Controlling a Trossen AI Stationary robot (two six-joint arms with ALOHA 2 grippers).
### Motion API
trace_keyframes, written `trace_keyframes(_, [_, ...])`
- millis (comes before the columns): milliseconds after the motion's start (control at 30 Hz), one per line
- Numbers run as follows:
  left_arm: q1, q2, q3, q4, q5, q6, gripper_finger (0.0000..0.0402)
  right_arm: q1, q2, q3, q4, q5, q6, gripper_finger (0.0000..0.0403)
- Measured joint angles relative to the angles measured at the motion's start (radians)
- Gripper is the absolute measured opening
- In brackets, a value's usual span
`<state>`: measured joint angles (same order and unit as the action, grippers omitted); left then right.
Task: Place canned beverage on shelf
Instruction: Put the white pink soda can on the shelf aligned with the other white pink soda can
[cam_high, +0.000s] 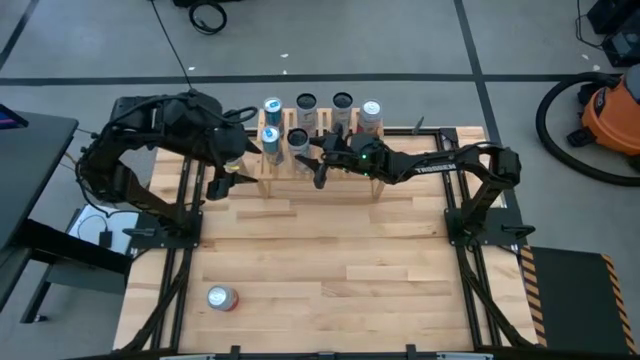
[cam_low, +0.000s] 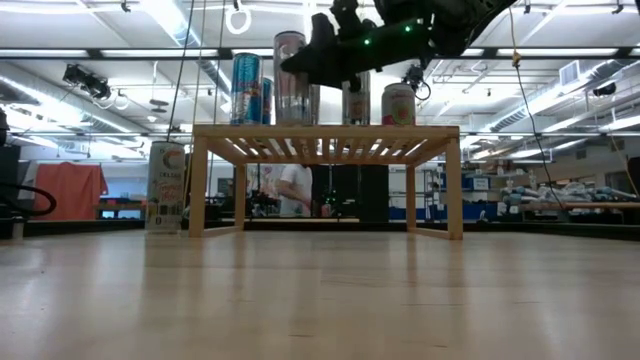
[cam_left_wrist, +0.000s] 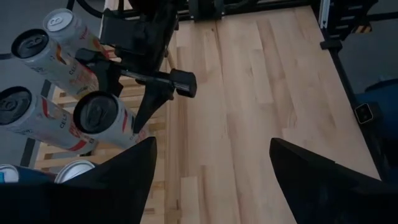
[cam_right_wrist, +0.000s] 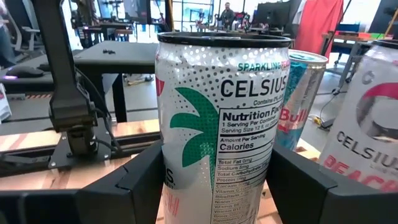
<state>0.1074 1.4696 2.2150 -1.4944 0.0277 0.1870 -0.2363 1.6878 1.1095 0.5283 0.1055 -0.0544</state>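
Observation:
The shelf (cam_high: 275, 182) (cam_low: 430, 132) stands at the table's far edge with several cans on its slats. My right gripper (cam_high: 310, 150) (cam_right_wrist: 214, 186) reaches in level from the right, shut on a white Celsius can (cam_right_wrist: 224, 106) (cam_low: 290, 80) (cam_left_wrist: 99, 115) over the shelf's front row. The can's base is at the level of the shelf top; whether it rests there I cannot tell. My left gripper (cam_high: 225, 180) (cam_left_wrist: 211, 180) hangs open above the table, left of the shelf, with nothing between its fingers. My right gripper pinches the Celsius can's round side wall (cam_right_wrist: 171, 180) between its two fingers, one on each side, on the can's upper half. The fingers come in level from the table's right side. The can stands upright in the hold.
A blue Red Bull can (cam_right_wrist: 301, 106) and another Celsius can (cam_right_wrist: 373, 124) stand close beside the held one. One more can (cam_low: 165, 185) stands on the table by the shelf's left leg. A further can (cam_high: 221, 297) sits near the front left. The middle planks (cam_high: 340, 260) are bare.

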Motion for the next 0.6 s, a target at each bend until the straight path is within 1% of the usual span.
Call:
trace_keyframes(200, [0.000, 0.000, 0.000, -0.006, 0.000, -0.001, 0.0314, -0.003, 0.003, 0.000, 0.002, 0.003, 0.000, 0.0246])
trace_keyframes(367, [0.000, 0.000, 0.000, -0.011, 0.000, 0.000, 0.0314, -0.003, -0.002, -0.005, -0.009, 0.034, -0.005, 0.0246])
trace_keyframes(500, [0.001, 0.000, 0.000, -0.013, 0.000, -0.001, 0.0314, -0.007, -0.022, -0.042, 0.004, 0.060, -0.002, 0.0247])
trace_keyframes(600, [0.001, 0.000, 0.000, -0.013, 0.000, -0.001, 0.0314, -0.023, -0.047, -0.094, 0.062, 0.034, 0.004, 0.0247])
